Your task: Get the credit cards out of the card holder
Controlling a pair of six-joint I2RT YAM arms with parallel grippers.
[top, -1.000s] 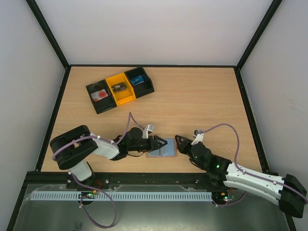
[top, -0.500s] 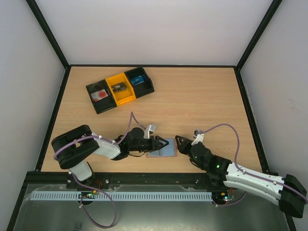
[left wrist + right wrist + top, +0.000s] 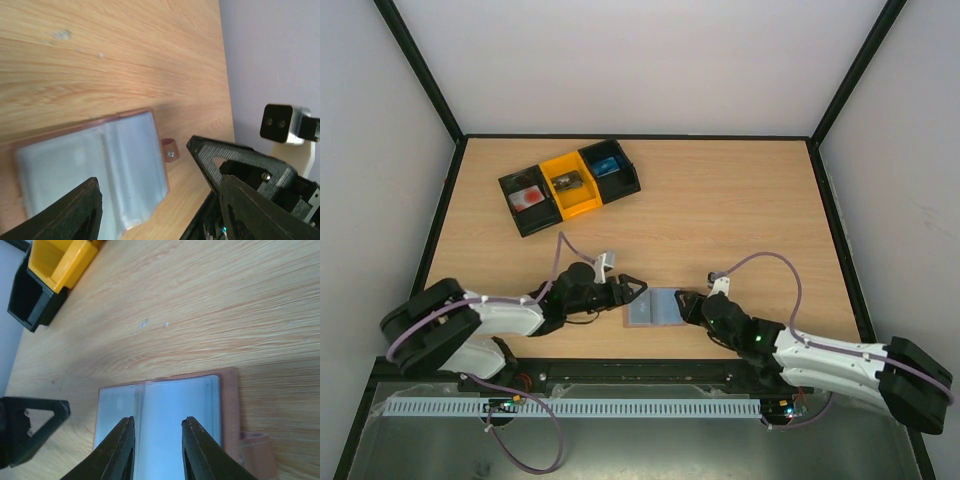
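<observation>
2 white-shelled arms point(image 3: 505, 313) with black joints point(image 3: 582, 277) and looped mauve cables point(image 3: 775, 258); left end effector point(image 3: 636, 293) and right end effector point(image 3: 686, 307) black, triangular-fingered.

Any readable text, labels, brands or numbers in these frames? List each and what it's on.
None can be read.
The card holder lies open and shows only a plain pale inside, with no print visible.
The things inside the bins are too small to read in the top view.

Top view overhead, looking down; wrist views close, facing each other, sharing card holder point(image 3: 90, 170) point(image 3: 160, 405).
</observation>
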